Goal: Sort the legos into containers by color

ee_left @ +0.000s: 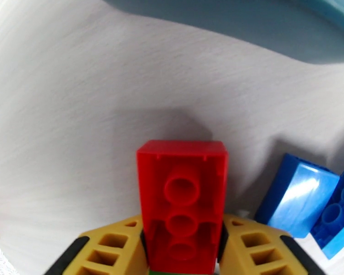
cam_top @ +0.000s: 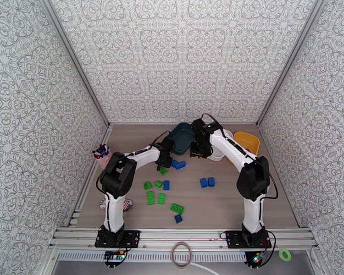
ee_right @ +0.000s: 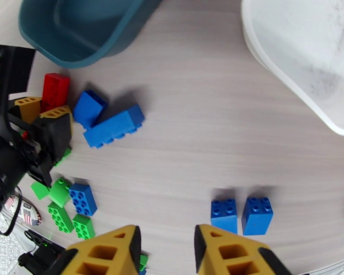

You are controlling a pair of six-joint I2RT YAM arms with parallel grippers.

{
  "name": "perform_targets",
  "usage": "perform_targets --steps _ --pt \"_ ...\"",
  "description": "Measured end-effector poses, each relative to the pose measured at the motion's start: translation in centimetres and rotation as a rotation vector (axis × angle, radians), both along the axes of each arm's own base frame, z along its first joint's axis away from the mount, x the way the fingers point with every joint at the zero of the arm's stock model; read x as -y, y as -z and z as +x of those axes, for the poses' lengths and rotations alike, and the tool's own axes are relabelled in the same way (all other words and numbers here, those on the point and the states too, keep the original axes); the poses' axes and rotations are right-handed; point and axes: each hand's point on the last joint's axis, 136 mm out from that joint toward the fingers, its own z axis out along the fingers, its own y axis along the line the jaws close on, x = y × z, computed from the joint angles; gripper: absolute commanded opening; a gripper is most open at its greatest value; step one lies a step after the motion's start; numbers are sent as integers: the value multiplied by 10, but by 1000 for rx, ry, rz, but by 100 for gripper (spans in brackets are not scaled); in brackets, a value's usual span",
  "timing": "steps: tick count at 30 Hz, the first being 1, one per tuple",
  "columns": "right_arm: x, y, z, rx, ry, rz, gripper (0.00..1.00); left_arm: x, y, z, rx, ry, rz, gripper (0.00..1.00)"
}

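My left gripper (ee_left: 183,225) is shut on a red oblong lego (ee_left: 182,193), held low over the table just in front of the dark teal container (cam_top: 183,136). The same red lego (ee_right: 55,90) and left gripper (ee_right: 43,113) show from the right wrist. Two blue legos (ee_right: 108,120) lie beside them. My right gripper (ee_right: 166,246) hovers between the teal container (ee_right: 80,33) and the white container (ee_right: 286,51), its jaws a little apart with nothing between them. A yellow container (cam_top: 247,140) stands at the far right. Green and blue legos (cam_top: 154,197) lie scattered nearer the arms.
Two blue legos (cam_top: 207,182) sit side by side at mid table. A green oblong lego (cam_top: 177,208) and a blue one (cam_top: 178,218) lie closest to the front. A pink cup of pens (cam_top: 102,154) and a printed pouch (cam_top: 126,205) are at the left edge.
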Motion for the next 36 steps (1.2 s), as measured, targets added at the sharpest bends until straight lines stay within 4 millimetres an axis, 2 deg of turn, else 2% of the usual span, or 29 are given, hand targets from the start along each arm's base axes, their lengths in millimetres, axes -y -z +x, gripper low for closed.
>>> perform_targets --steps 4,8,11,13,18,22,27,30,33,36 --pt "5 -8 -5 22 8 3 38 2 -1 -7 -8 -11 -8 37" --pt "11 -17 -11 44 20 10 43 3 -6 -20 -19 -24 -17 37" --pt "17 -20 -15 58 41 30 47 6 -22 -30 -7 -27 -40 36" --pt "22 -21 -18 57 66 65 49 14 -41 -35 16 -23 -76 35" --pt "24 -18 -22 31 136 209 56 38 -87 -48 59 1 -219 36" --pt "6 -19 -26 11 153 350 57 61 -117 -62 52 41 -360 35" --pt "-12 -33 -25 17 164 498 59 99 -141 -82 44 133 -494 33" --pt "-18 -46 -26 30 165 567 59 122 -147 -97 38 203 -537 30" --pt "-19 -55 -29 40 171 606 59 140 -153 -109 51 269 -558 30" --pt "-14 -59 -30 45 189 624 58 149 -161 -115 80 311 -571 30"
